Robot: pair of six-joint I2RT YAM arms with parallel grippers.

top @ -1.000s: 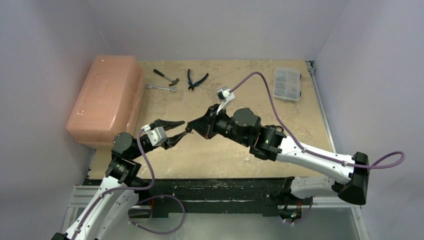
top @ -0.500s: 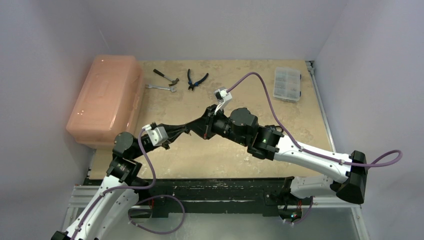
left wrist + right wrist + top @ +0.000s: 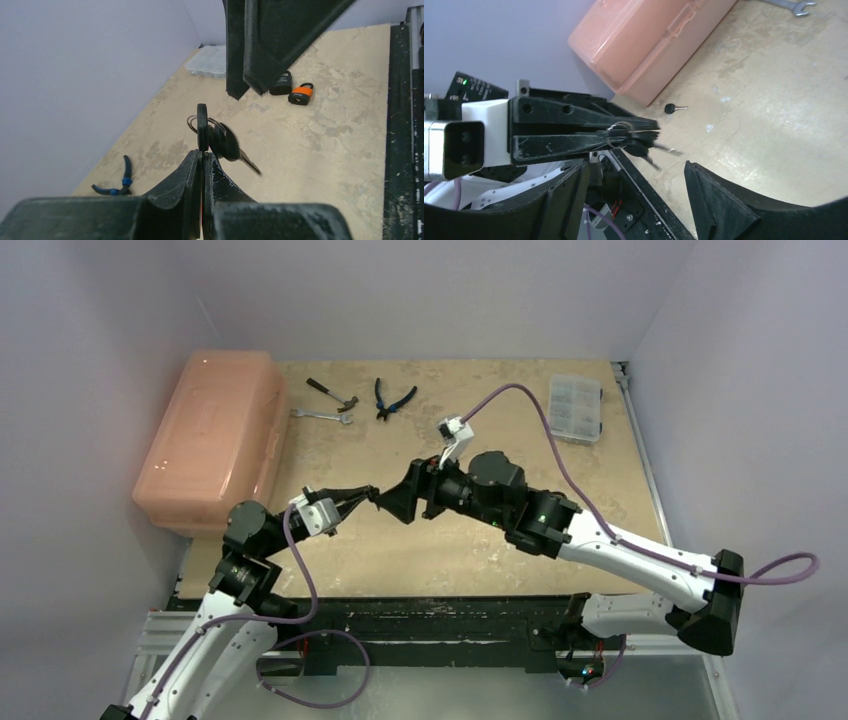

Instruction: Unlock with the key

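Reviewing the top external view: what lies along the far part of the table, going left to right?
pink storage box → pliers → clear parts organizer

the keys (image 3: 225,142) hanging from the left gripper (image 3: 203,156) are blurred at their tips. the right gripper (image 3: 248,93) runs off the top edge and hides part of the black padlock (image 3: 282,86). the wrench (image 3: 794,5) is cut off in the right wrist view.
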